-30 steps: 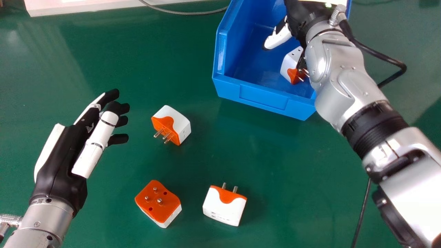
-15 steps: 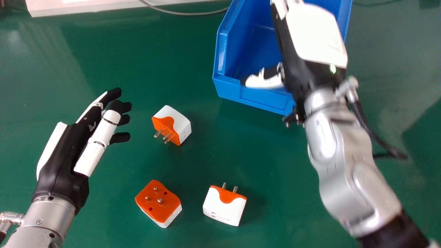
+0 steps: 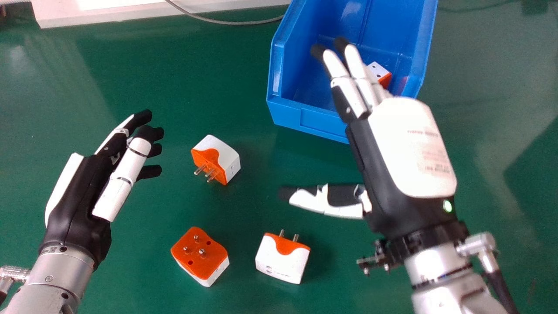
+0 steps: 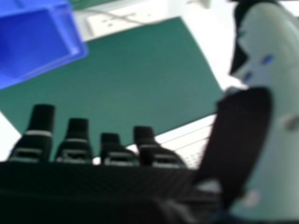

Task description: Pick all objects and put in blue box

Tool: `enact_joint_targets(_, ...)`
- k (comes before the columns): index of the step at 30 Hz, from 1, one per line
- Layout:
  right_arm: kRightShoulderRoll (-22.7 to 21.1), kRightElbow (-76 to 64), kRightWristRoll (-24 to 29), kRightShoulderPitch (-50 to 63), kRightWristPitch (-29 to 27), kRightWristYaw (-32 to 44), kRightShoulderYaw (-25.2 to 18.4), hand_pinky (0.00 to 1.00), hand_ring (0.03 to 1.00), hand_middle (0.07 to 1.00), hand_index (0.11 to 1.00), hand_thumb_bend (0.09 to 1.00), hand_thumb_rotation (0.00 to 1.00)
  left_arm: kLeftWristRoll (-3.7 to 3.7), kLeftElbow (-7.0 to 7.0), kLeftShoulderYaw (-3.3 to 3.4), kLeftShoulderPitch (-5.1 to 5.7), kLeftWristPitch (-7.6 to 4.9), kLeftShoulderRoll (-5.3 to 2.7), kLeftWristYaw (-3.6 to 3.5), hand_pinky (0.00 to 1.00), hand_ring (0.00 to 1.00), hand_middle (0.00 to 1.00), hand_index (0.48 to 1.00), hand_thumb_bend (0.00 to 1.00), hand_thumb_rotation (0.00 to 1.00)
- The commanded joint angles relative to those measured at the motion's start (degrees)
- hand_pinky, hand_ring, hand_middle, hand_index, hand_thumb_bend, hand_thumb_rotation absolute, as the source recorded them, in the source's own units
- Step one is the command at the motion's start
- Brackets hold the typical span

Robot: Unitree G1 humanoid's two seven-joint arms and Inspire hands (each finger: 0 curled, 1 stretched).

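Holding nothing, your right hand (image 3: 407,150) is hanging wide open right of centre, while its nearest plug (image 3: 282,261) is lying to its lower left, bottom centre of the frame

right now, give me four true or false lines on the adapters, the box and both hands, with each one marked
1. Three adapters lie on the green table. True.
2. The right hand has its fingers extended. True.
3. The blue box is empty. False: one adapter lies in it.
4. The left hand is gripping an adapter. False: it touches none of them.
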Motion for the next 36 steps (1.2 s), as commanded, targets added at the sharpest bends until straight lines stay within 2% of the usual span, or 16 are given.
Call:
enact_joint_targets(1,-0.98,-3.53,-0.82,2.66,-2.79,0.14,-0.99,0.83,0.937,0.994,0.926,0.571,0.27,0.36,-0.82,0.18,-0.1,-0.96,0.09,0.48,0.79,0.86,0.87,0.91,0.48,0.86)
enact_joint_targets(10,-3.25,-0.6,0.62,13.08,-14.37,-6.65,-3.15,0.81,0.93,0.971,0.905,0.522,0.33,0.54,-0.55,0.09,-0.02,-1.74,-0.1,0.63,0.79,0.86,0.87,0.91,0.49,0.86)
enact_joint_targets(20,-4.06,5.13,1.18,15.69,-21.57,-8.78,-5.65,0.72,0.857,0.892,0.83,0.527,0.4,0.27,-0.7,0.3,-0.15,-1.82,-0.01,0.55,0.79,0.87,0.88,0.912,0.49,0.87)
enact_joint_targets(25,-3.22,8.33,-0.45,14.9,-22.03,-8.32,-5.28,0.7,0.835,0.854,0.793,0.534,0.43,0.31,-1.22,0.27,-0.17,-1.3,0.06,0.6,0.79,0.87,0.88,0.912,0.49,0.87)
enact_joint_targets(31,-2.5,10.89,-2.33,13.89,-20.48,-5.3,-3.83,0.68,0.807,0.81,0.759,0.539,0.44,0.26,-0.46,0.44,-0.58,-1.48,0.45,0.31,0.8,0.87,0.88,0.913,0.49,0.87)
enact_joint_targets(36,-1.54,15.66,-2.85,10.43,-19.41,-3.61,-2.93,0.68,0.801,0.802,0.754,0.54,0.44,0.29,-1.22,0.36,-0.39,-1.04,0.44,0.36,0.8,0.87,0.88,0.913,0.49,0.87)
